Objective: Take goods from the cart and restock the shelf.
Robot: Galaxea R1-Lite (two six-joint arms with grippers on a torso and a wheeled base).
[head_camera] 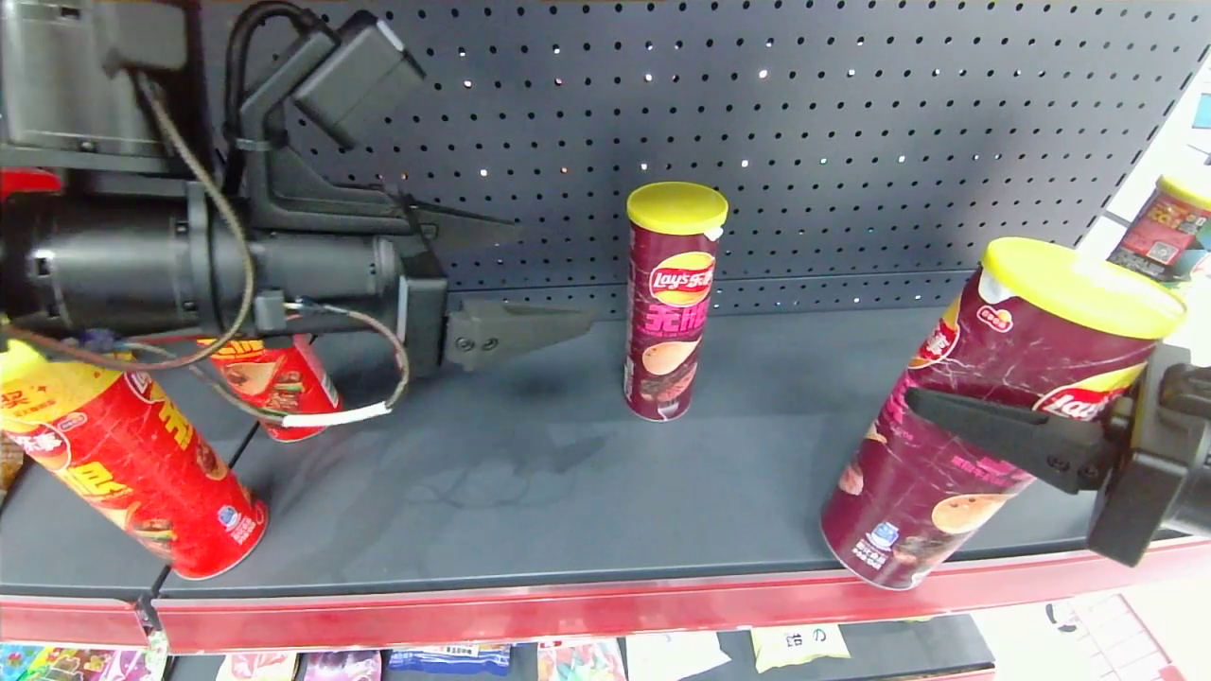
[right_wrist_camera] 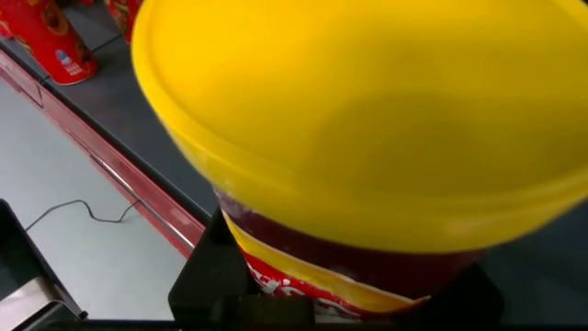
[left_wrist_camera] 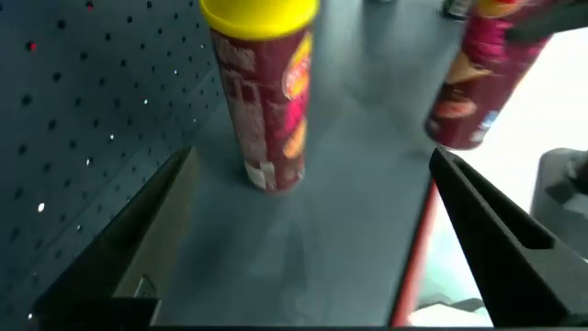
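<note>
A maroon chip can (head_camera: 674,303) with a yellow lid stands upright near the back of the grey shelf (head_camera: 530,501). My left gripper (head_camera: 553,274) hovers just to its left, open and holding nothing. In the left wrist view the can (left_wrist_camera: 266,101) stands ahead of the spread fingers (left_wrist_camera: 496,239). My right gripper (head_camera: 1017,416) is shut on a second maroon can (head_camera: 946,473), tilted, with its base over the shelf's front right edge. Its yellow lid (right_wrist_camera: 367,110) looms close in the right wrist view. That held can (left_wrist_camera: 473,83) also appears in the left wrist view.
Two red chip cans (head_camera: 132,463) (head_camera: 279,378) stand on the shelf's left side, under my left arm. Another can (head_camera: 1164,227) sits at the far right beyond the shelf's end. A pegboard wall (head_camera: 851,142) backs the shelf, and a red lip (head_camera: 568,605) runs along its front.
</note>
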